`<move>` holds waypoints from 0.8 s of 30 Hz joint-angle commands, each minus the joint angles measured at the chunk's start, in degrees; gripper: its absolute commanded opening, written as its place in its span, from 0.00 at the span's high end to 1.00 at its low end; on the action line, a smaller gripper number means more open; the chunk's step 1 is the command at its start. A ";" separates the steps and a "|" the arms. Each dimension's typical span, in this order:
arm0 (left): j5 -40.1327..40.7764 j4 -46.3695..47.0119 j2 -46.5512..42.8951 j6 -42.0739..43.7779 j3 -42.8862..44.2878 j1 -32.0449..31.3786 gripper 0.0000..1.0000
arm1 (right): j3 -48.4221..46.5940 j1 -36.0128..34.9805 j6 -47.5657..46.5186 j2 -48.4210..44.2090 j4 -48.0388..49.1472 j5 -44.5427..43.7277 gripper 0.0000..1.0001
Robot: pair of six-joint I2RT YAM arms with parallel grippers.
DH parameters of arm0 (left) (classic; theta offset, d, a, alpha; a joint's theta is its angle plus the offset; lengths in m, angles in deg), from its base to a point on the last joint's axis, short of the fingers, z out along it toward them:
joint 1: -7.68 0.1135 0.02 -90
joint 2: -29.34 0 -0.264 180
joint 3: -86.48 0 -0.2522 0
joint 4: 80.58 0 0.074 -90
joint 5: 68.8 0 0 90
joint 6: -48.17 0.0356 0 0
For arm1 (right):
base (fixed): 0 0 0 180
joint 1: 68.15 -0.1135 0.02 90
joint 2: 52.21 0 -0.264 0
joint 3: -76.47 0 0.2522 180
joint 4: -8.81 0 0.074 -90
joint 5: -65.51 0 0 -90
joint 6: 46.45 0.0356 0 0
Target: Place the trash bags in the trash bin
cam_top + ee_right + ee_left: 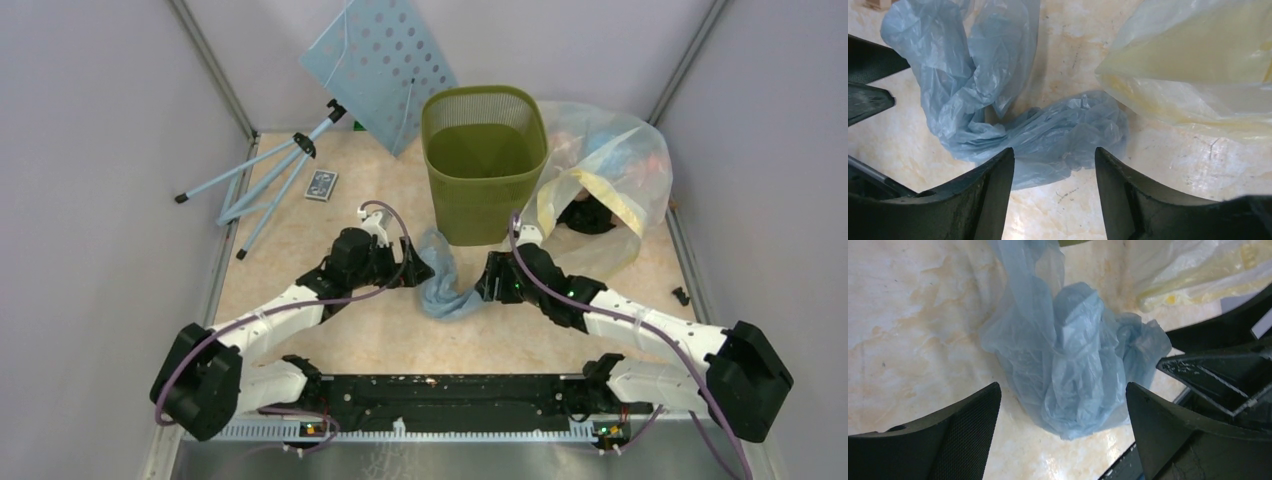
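The pale blue-grey trash bag (pixel 445 282) lies crumpled on the table just in front of the olive-green mesh trash bin (pixel 485 160). My left gripper (pixel 418 272) is at its left side and my right gripper (pixel 484 284) at its right. In the left wrist view the bag (pixel 1073 365) lies between and ahead of the open jaws of the left gripper (pixel 1063 392), not pinched. In the right wrist view the bag (pixel 998 107) lies ahead of the open right gripper (pixel 1054 152), its edge between the fingertips, not pinched.
A bigger clear-yellowish bag (pixel 600 170) with colourful contents lies right of the bin; it also shows in the right wrist view (pixel 1198 70). A light-blue perforated panel (pixel 385 65) on a tripod leans at the back left. A small card (pixel 321 185) lies on the table.
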 commanded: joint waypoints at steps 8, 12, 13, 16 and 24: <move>8.62 12.36 9.57 -2.50 -0.88 0.71 0.54 | 9.54 -0.50 7.85 -5.18 3.19 0.79 0.81; 7.14 14.19 9.27 -1.19 -2.04 0.88 0.91 | 13.56 -0.51 8.25 -8.48 -0.65 1.73 0.97; 7.65 13.56 8.63 -1.07 -2.13 1.13 0.99 | 14.02 -0.50 8.60 -9.56 -1.86 1.43 0.98; 7.72 12.62 4.18 -0.79 -3.18 2.12 1.00 | 14.44 -0.51 9.56 -14.89 -6.06 -0.26 0.96; -7.25 15.41 -11.15 -3.19 -4.41 2.81 1.00 | 11.69 -0.50 3.08 -31.80 -10.67 -5.56 0.73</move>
